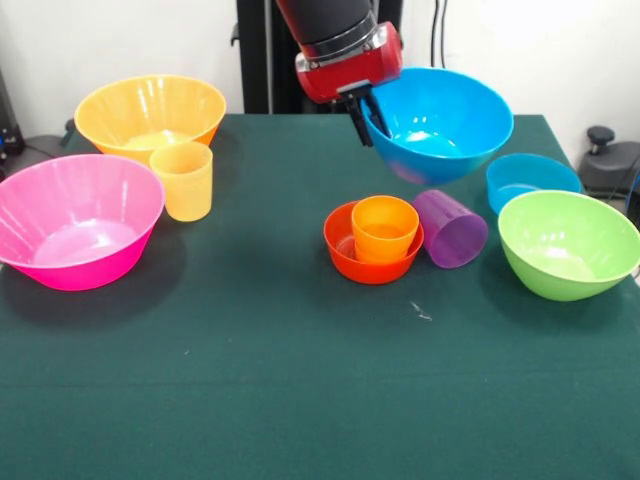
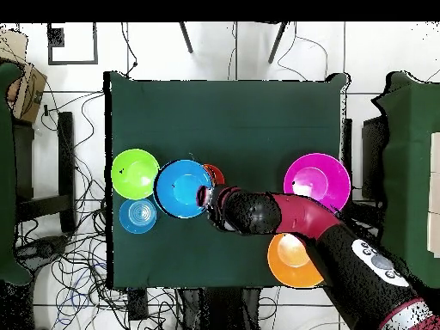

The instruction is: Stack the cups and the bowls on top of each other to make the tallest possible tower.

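The arm (image 1: 325,20) ends in a thick, round black segment with a matt, slightly speckled surface. Below it sits a narrow silvery metal ring, and under that a glossy red wrist housing (image 1: 350,68), blocky with rounded corners. From the underside of the red housing hang two thin black fingers (image 1: 358,118), straight and flat, tapering toward their tips. In the overhead view the arm (image 2: 296,215) runs as a chain of fat cylinders: black near the tip, then deep red, then black again, with small white round markings (image 2: 375,260) on the last black section, and red once more at the base.
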`<state>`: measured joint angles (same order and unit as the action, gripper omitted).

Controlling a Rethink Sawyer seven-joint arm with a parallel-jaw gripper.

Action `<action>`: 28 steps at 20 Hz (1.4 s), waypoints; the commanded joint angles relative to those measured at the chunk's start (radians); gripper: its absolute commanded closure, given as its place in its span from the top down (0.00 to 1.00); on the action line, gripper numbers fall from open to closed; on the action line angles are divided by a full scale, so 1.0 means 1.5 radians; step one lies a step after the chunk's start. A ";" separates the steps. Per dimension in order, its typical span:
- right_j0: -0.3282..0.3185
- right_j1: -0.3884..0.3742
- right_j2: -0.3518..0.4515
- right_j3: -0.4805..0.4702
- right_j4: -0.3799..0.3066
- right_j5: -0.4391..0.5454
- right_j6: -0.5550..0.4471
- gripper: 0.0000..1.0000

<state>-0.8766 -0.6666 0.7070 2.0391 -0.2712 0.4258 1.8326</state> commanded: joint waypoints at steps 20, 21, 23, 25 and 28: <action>-0.003 0.082 0.026 -0.180 0.008 0.219 -0.101 0.00; -0.005 0.084 0.028 -0.184 0.007 0.225 -0.106 0.00; -0.009 0.087 0.031 -0.189 0.002 0.232 -0.112 0.00; -0.013 0.092 0.036 -0.185 -0.005 0.223 -0.115 0.00; -0.022 0.093 0.044 -0.154 -0.021 0.177 -0.101 0.00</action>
<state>-0.9120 -0.5827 0.7361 1.8376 -0.2468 0.6634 1.8326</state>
